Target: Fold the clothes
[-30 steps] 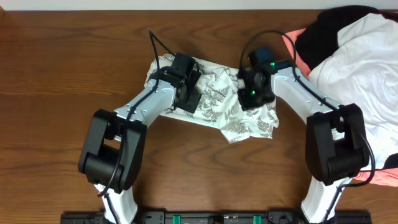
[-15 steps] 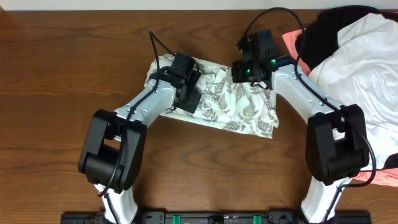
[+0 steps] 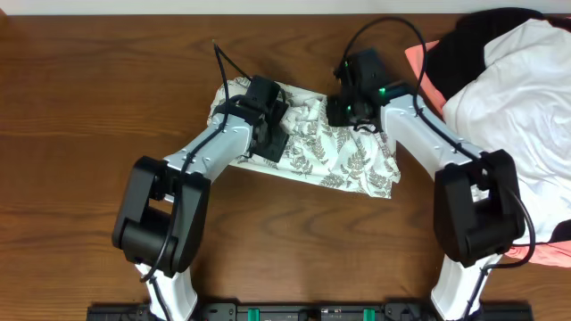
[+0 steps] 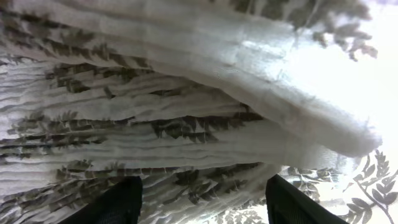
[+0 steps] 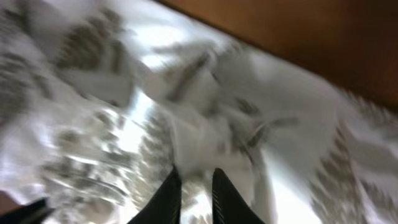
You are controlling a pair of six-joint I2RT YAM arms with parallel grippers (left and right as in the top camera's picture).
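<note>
The clothes (image 3: pixel 348 160), a white garment printed with grey-green fern leaves, lie in a rough rectangle at the middle of the brown table (image 3: pixel 89 134). My left gripper (image 3: pixel 270 138) rests on its left part. In the left wrist view that gripper (image 4: pixel 202 202) is open wide, with pleated fabric (image 4: pixel 186 112) spread between its fingers (image 4: pixel 115 202). My right gripper (image 3: pixel 343 107) is at the garment's far right edge. Seen from the right wrist, its (image 5: pixel 193 186) dark fingers (image 5: pixel 168 196) stand a little apart over a blurred ridge of the cloth (image 5: pixel 205 124).
A heap of other garments sits at the right end of the table: plain white (image 3: pixel 522 98), black (image 3: pixel 464 45) and coral-pink (image 3: pixel 419 62). It lies close to my right arm. Bare wood surrounds the printed garment.
My right gripper carried the garment's lifted front-right part back toward the far edge and the cloth now lies flatter. Its jaws have parted slightly. The left arm has not moved.
</note>
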